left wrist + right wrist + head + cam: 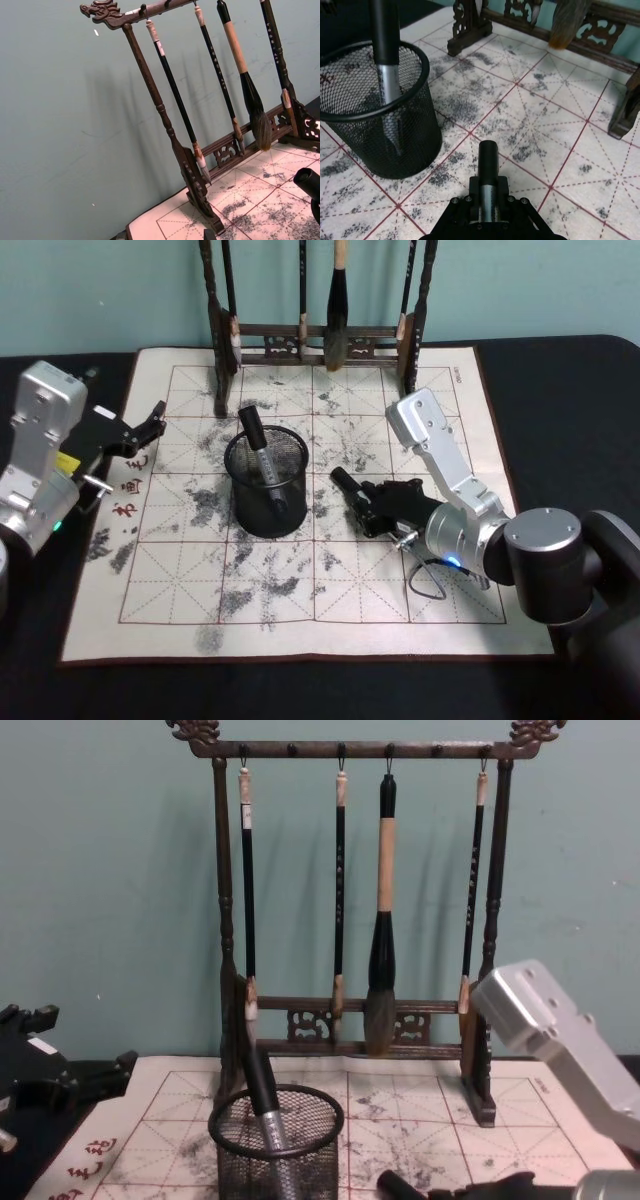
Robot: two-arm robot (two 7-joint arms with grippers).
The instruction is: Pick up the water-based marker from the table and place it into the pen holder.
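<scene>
- Right gripper (362, 502) low over the calligraphy mat (300, 610), near its middle, just to the right of the pen holder (240, 502).
- Its fingers are clamped on the water-based marker (347, 483). The right wrist view shows the grey barrel pinched between the jaws and the black cap (488, 152) sticking out ahead of them.
- The capped end points toward the far edge of the mat. Marker sits beside the holder, apart from it, not inside. Cannot tell whether it is clear of the mat or resting on it.
- Pen holder (385, 145) stands upright, left of the mat's centre. A second marker (258, 445) is already in it, leaning, with its black cap above the rim.
- Left gripper (150, 427) at the left edge of the mat, well apart from the holder. Fingers spread, nothing between them.
- Brush rack (320, 340) along the far edge of the mat, with four brushes (383, 920) hanging.
- Table (560, 390) black around the mat; the mat is ink-blotched, with a red grid.
</scene>
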